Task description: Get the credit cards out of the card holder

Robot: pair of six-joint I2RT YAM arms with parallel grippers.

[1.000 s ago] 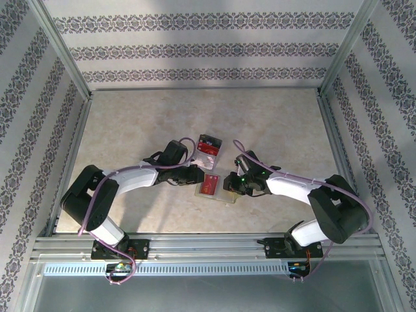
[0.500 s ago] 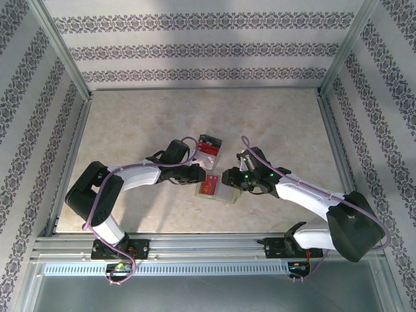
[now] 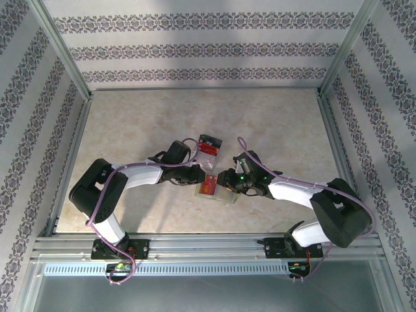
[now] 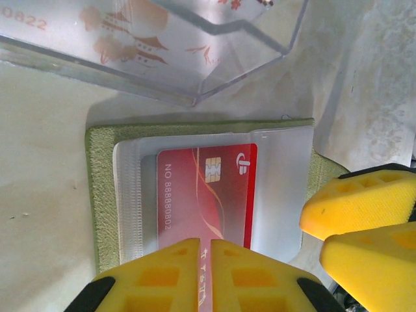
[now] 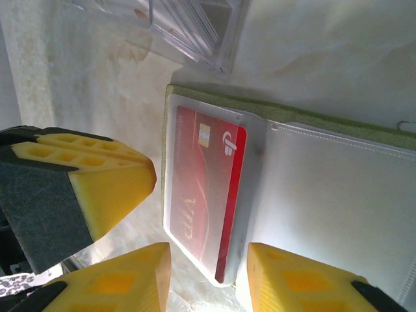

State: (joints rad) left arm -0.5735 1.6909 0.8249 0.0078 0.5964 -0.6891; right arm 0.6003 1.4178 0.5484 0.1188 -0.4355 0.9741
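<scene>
The card holder (image 3: 225,195) lies open on the table, with a yellow-green rim (image 4: 101,195) and pale clear sleeves (image 5: 338,195). A red credit card (image 4: 201,188) sits inside the left sleeve, its chip towards the clear box. My left gripper (image 4: 204,244) is shut, its tips over the card's near edge; I cannot tell whether it pinches the sleeve. My right gripper (image 5: 208,273) is open, its fingers (image 5: 110,279) straddling the end of the red card (image 5: 208,175) without touching it. In the top view both grippers (image 3: 203,175) (image 3: 223,179) meet over the holder's left half.
A clear plastic box (image 3: 208,145) with red printed contents lies just beyond the holder, close to its far edge (image 4: 162,45). Aluminium frame rails and patterned walls enclose the pale table (image 3: 143,123).
The right gripper shifted slightly left onto the red card's end and its jaws spread wider. The left gripper's jaws narrowed a little. The holder stayed put.
</scene>
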